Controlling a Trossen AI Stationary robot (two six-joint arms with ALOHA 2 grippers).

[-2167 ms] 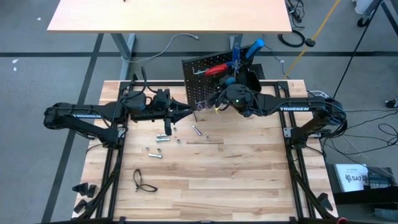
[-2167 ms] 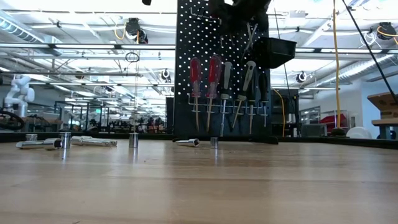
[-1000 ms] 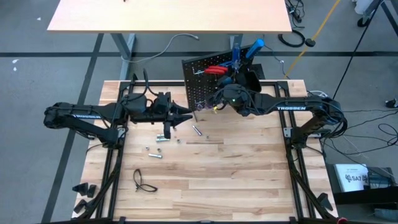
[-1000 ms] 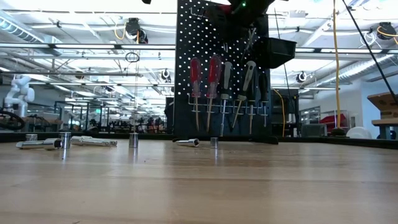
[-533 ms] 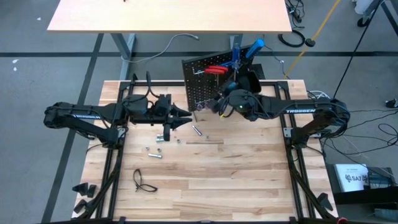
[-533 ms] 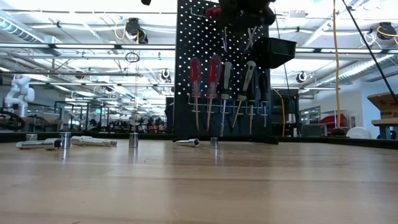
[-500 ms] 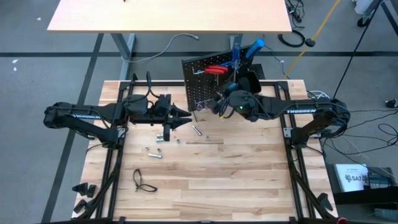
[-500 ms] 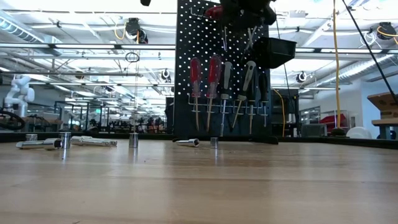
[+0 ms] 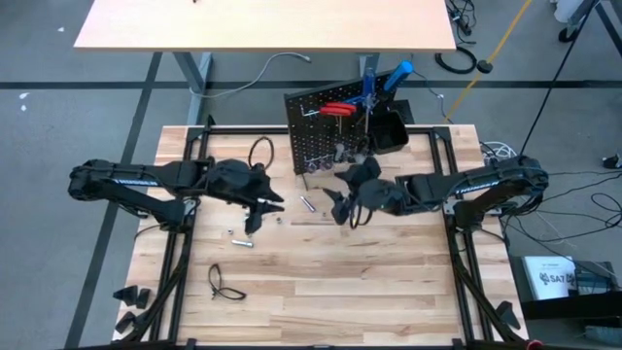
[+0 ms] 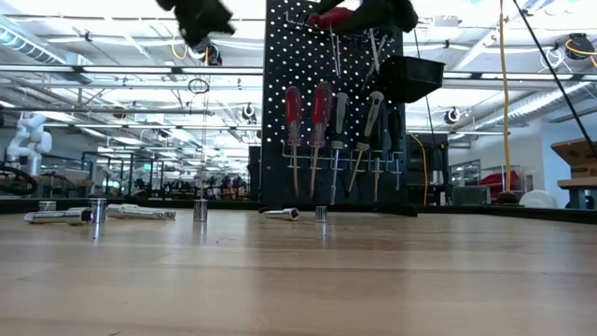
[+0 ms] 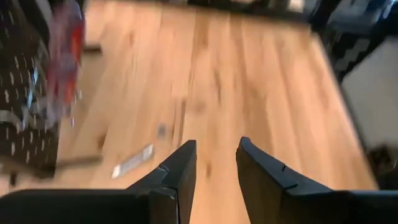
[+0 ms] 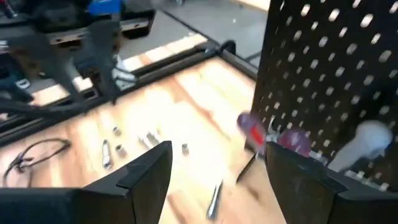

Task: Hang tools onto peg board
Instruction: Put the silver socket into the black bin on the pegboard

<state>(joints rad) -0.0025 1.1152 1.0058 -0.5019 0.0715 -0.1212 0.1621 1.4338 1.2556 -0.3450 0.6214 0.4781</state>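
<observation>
Screwdrivers (image 10: pixel 322 140) hang on peg board (image 9: pixel 316 131) behind the right gripper (image 9: pixel 342 205), empty, fingers apart.

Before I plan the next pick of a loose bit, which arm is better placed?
Left, probably. The left pincer is empty, right by the silver bits. The right pincer, open and empty, sits farther off, by the peg board.

A black cord loop (image 9: pixel 222 282) lies on the wooden table (image 9: pixel 389 292), well apart from the fingers of the left gripper (image 9: pixel 259 209), toward the front edge; a pale desk (image 9: pixel 262 24) stands beyond the table, far from both grippers' fingers; a grey cable (image 9: pixel 258 73) trails on the floor beside it; a white box (image 9: pixel 550 277) sits on the floor, well away from the right gripper (image 9: pixel 340 207).
</observation>
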